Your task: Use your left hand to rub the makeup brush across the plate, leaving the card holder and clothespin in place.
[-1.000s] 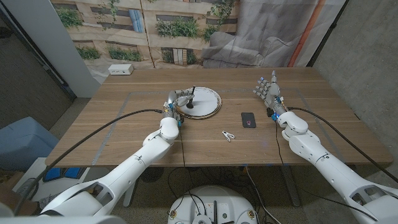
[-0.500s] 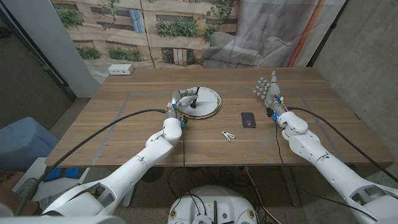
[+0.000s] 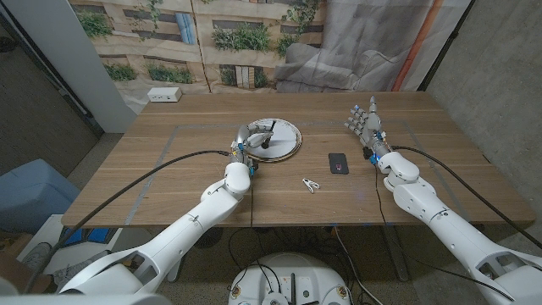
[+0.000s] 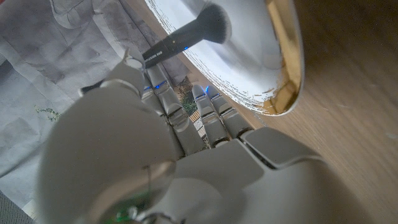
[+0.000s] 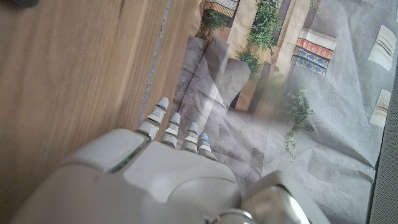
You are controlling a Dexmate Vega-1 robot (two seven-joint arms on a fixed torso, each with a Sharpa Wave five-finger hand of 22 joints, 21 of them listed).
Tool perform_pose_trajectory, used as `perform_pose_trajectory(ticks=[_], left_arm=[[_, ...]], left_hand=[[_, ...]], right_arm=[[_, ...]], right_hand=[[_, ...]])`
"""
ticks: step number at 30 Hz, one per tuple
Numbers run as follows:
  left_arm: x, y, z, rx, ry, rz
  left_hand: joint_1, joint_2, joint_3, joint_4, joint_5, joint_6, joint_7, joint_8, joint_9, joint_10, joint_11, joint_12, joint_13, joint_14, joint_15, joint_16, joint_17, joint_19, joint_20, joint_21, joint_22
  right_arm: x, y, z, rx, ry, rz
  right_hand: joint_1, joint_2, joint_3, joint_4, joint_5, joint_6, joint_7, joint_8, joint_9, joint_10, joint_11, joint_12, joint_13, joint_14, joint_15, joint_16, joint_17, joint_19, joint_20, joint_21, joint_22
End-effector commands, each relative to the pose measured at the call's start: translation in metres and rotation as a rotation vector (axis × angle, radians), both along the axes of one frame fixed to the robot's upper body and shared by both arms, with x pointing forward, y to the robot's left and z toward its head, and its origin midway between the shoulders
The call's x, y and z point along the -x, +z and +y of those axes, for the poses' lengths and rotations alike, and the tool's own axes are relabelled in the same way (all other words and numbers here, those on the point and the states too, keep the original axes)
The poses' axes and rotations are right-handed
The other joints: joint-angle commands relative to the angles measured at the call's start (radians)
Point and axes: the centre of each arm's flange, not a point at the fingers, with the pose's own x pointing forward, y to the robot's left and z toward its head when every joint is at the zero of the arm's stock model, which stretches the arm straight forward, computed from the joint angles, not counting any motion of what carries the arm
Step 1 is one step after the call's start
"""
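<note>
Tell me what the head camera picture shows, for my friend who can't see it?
The robot's left hand holds a makeup brush on a white plate. A black card holder and clothespin lie nearby; the right hand waits with fingers apart.

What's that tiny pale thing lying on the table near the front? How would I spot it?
Start at the round white plate in the middle of the wooden table, then look toward the near edge and a bit to the right. The small white clothespin lies there alone on bare wood. The nearby card holder is a dark flat rectangle; the clothespin is pale and thin.
</note>
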Motion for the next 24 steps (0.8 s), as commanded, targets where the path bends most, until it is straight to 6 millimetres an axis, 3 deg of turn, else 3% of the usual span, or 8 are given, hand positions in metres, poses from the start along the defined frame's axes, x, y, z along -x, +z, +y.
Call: perform_pose_trajectory(ticks=[1, 24], left_arm=[[0.001, -0.001, -0.008, -0.001, -0.016, 0.002], [0.004, -0.005, -0.026, -0.010, -0.057, 0.010]], left_hand=[[0.008, 0.007, -0.003, -0.002, 0.004, 0.005, 0.001, 0.002, 0.005, 0.007, 0.001, 0.008, 0.001, -0.005, -0.148, 0.004, 0.002, -0.003, -0.008, 0.004, 0.004], [0.009, 0.009, -0.006, -0.002, 0.004, 0.006, 0.001, 0.003, 0.006, 0.008, 0.001, 0.008, 0.001, -0.005, -0.147, 0.004, 0.002, -0.003, -0.008, 0.004, 0.004]], right_arm=[[0.000, 0.000, 0.000, 0.000, 0.000, 0.000], [0.000, 0.000, 0.000, 0.000, 0.000, 0.000]], right_hand=[[0.002, 0.101, 0.002, 0.007, 0.007, -0.007, 0.000, 0.005, 0.003, -0.005, 0.004, 0.007, 0.002, -0.001, 0.009, 0.004, 0.003, 0.000, 0.007, 0.007, 0.006], [0.002, 0.101, 0.002, 0.007, 0.007, -0.007, 0.000, 0.005, 0.003, -0.005, 0.003, 0.007, 0.002, -0.001, 0.010, 0.004, 0.003, 0.000, 0.007, 0.007, 0.006]])
